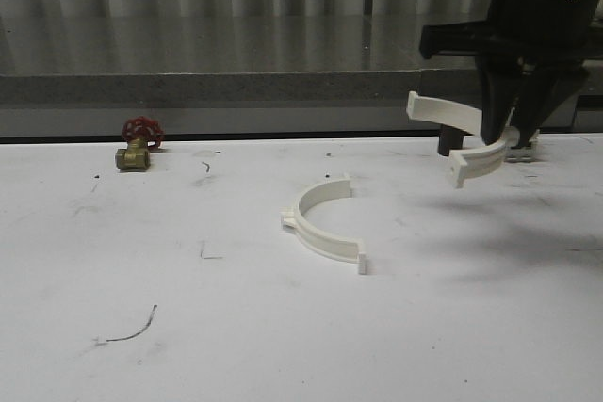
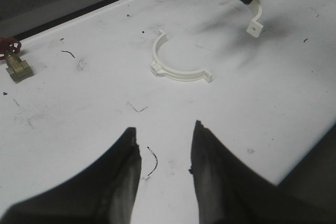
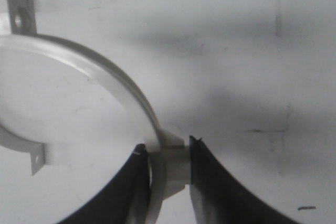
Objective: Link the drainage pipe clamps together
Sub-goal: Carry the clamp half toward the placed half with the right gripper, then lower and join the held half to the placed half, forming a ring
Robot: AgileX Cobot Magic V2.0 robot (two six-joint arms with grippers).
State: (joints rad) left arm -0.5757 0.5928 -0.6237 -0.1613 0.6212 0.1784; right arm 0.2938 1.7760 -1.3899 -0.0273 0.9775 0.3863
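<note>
My right gripper [image 1: 504,138] is up over the far right of the white surface [image 1: 283,327], its dark fingers [image 3: 210,187] closed on one of the two drainage pipe clamps, the held clamp [image 1: 462,129], which hangs clear of the surface with its shadow spread below it. From the right wrist camera I see the fingers pinching the small block at the middle of its arc [image 3: 173,166], with the white band curving away to a flat tab with a hole at its end. The other half, the loose clamp [image 1: 323,220], lies flat near the middle of the surface, well apart from the held one, with its open side toward the right and its tabs sticking out at both ends. My left gripper [image 2: 165,177] hovers well above the near part of the surface (jaws moderately spread, nothing between them), with the loose clamp [image 2: 176,61] ahead of it. A small brass valve with a red handwheel [image 1: 138,145] sits at the far left of the surface, well away from both clamps. Some dark scribble marks [image 1: 127,331] are scattered over the white top.
</note>
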